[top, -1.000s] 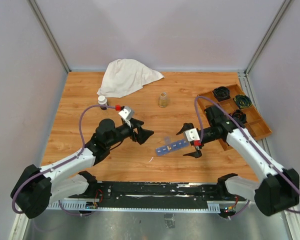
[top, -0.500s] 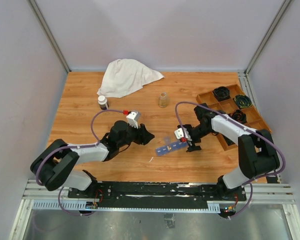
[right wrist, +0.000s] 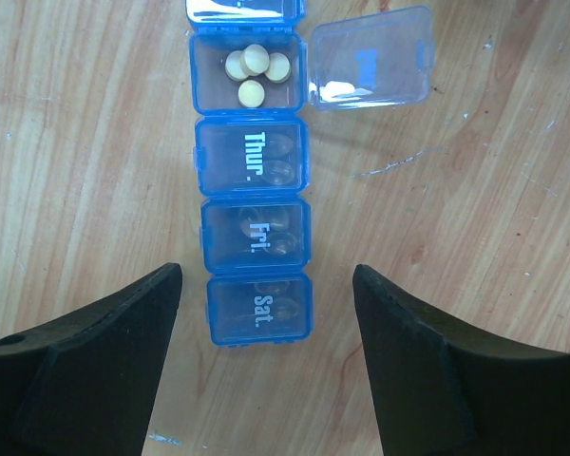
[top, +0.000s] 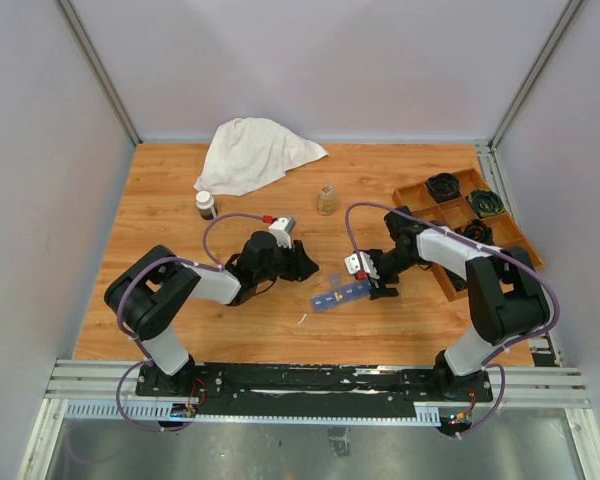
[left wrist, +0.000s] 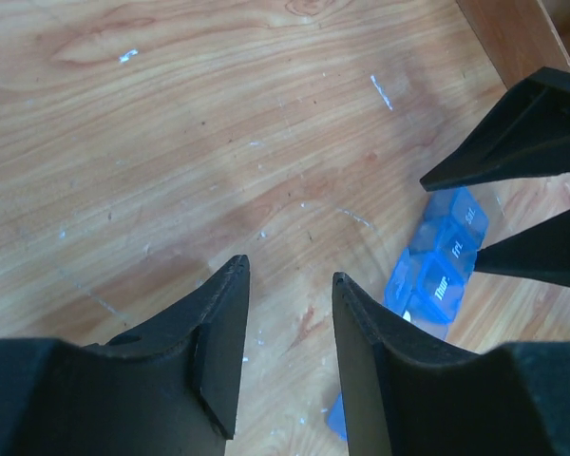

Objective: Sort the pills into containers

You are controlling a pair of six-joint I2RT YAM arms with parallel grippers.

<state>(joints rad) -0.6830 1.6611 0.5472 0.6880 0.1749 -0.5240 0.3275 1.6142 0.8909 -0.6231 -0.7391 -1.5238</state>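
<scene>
Scuffed wooden tabletop (top: 170,190), grey walls (top: 280,60) — left gripper (left wrist: 289,270), right gripper (right wrist: 266,271) both spread, empty, containers (right wrist: 253,180) between

The containers (right wrist: 254,237) are translucent blue with white day lettering, and the pills (right wrist: 255,68) are pale cream. The table (top: 180,200) shows orange-brown wood grain; the cloth (top: 252,152) is white.

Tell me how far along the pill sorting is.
Done: four pale pills lie in the open compartment of the organizer. In hand: nothing; right gripper straddles the Sat end, left gripper hovers nearby, both open. Left: its flipped lid probably needs shutting.
</scene>
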